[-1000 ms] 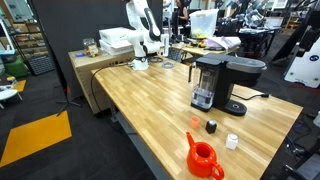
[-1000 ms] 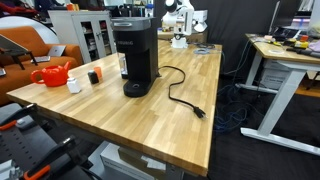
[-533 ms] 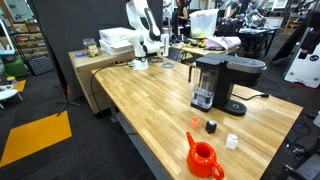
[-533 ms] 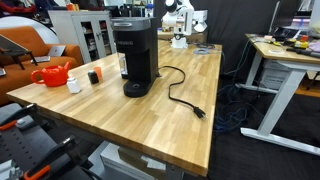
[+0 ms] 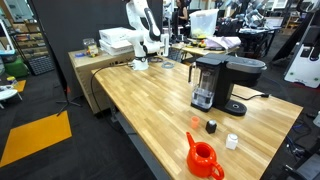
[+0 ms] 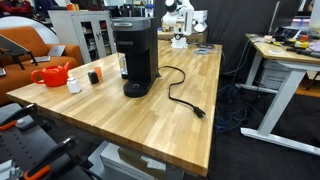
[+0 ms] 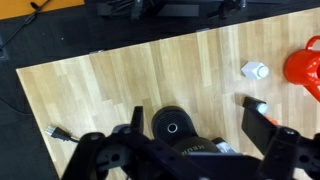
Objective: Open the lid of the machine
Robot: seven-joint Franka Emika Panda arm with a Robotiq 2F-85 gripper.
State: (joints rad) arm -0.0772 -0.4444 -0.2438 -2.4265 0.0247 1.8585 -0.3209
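Note:
The black coffee machine point(image 5: 222, 82) stands near the table's far side, its flat black lid point(image 5: 236, 63) down. It shows in both exterior views point(image 6: 133, 55), lid point(image 6: 131, 22) on top. My white arm point(image 5: 143, 22) stands at the table's far end, well away from the machine, also seen in an exterior view point(image 6: 180, 20). In the wrist view my gripper point(image 7: 196, 125) is open and empty, fingers wide apart, with the machine's round drip base point(image 7: 172, 125) seen between them from a distance.
A red-orange teapot point(image 5: 203, 158) point(image 6: 50, 75) point(image 7: 305, 62), a small white cap point(image 5: 231, 142) point(image 7: 254, 70) and a small black item point(image 5: 211, 126) sit near the machine. Its power cord point(image 6: 180, 95) trails over the wood table point(image 5: 150, 100).

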